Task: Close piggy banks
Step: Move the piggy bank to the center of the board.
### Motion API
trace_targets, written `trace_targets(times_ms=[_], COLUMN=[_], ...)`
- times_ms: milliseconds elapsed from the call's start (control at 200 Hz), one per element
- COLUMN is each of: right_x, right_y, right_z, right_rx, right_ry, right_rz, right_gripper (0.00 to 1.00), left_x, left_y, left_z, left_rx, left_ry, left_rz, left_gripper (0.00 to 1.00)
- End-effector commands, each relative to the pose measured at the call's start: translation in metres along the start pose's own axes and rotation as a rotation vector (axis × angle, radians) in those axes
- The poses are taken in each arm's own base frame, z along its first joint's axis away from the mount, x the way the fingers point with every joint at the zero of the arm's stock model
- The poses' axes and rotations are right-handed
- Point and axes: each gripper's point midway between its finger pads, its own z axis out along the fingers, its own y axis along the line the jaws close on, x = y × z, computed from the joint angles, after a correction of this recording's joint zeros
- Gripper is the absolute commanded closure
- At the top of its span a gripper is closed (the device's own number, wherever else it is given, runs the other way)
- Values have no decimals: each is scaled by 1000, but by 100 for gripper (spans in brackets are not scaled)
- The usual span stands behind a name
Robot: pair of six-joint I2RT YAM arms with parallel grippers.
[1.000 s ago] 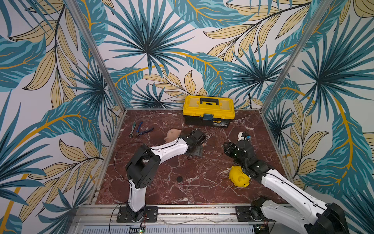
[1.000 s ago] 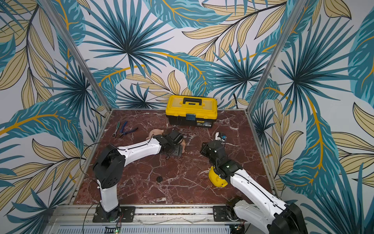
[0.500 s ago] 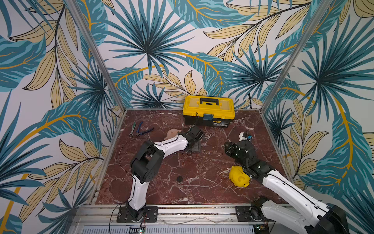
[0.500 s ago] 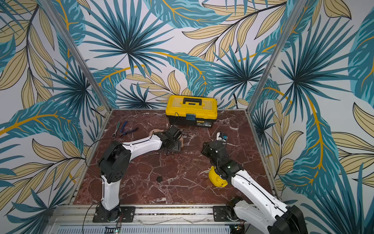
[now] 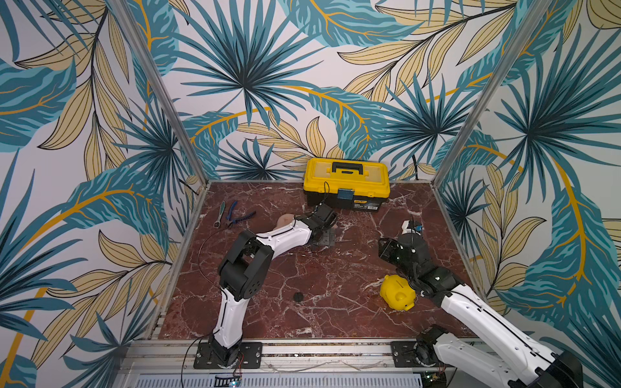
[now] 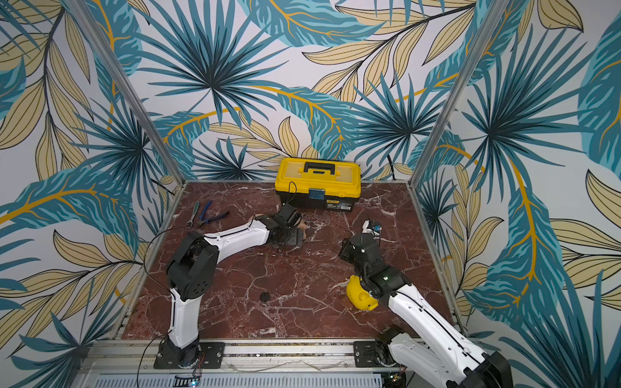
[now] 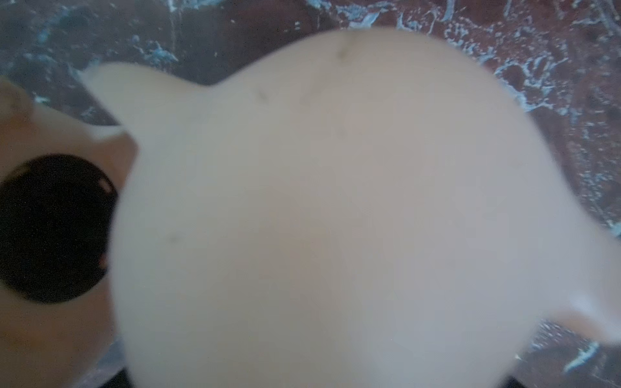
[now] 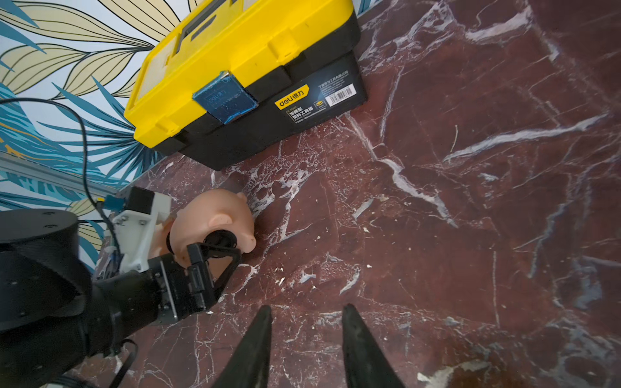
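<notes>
a pink piggy bank [image 8: 218, 211] lies just in front of the toolbox [image 8: 248, 77], and the left gripper [image 8: 216, 255] has its fingers spread apart at the black plug [image 8: 220, 239]. the right gripper [image 8: 307, 307] holds nothing, its fingers apart. the yellow piggy bank [image 5: 398, 295] lies well in front of the toolbox.

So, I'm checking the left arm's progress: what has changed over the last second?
The left gripper advanced toward the toolbox, now at the black plug of the peach-pink pig; whether it released anything is unclear. The yellow pig, loose black disc and right gripper barely moved.
</notes>
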Motion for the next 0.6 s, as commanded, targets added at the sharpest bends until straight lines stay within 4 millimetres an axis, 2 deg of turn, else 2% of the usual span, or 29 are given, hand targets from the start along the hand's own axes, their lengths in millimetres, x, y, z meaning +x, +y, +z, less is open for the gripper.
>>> trace_targets(times_ms=[0,105,235,396,486,596], right_x=[-4,-3,4,17,28,39], right_y=[-14,-29,-58,-101,-112,-131], right_z=[-10,-20,-41,-72,-82,-92], right_rx=[63,114,200,353,381,467], right_ry=[9,34,77,119,142,154], right_rz=[-58,-73,-58,6,56,116], right_gripper=[58,55,50,34,22,17], left_x=[-12,-3,17,48,63,74], left_y=[-10,-12,-26,-68,-90,-107], left_z=[-48,-69,-89,-104,-106,-103], left_rx=[59,59,90,187,246,291], left_ry=[-70,-82,-84,-53,-34,-13], left_rz=[22,40,85,210,254,276], left_gripper=[1,1,1,0,0,0])
